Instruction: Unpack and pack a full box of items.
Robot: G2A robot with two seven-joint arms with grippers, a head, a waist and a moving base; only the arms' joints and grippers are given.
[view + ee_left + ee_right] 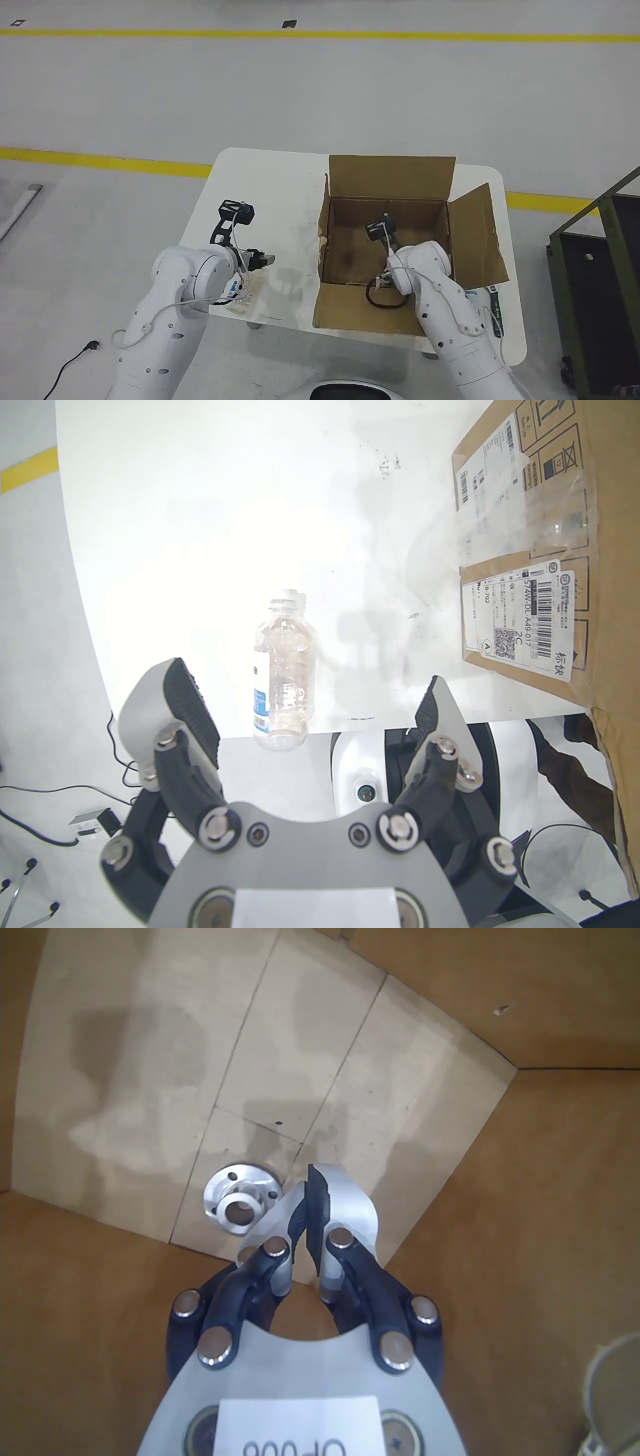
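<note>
R end effector (pixel 309 1198) in box (pixel 300 1053), bottle (pixel 282 670) outside

Matt cardboard box (pixel 340 220) — shiny metal flange (pixel 242 1202)

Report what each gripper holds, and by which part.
Nothing is held. The left gripper is open, clear of the bottle; the right gripper is shut empty beside the flange.
</note>
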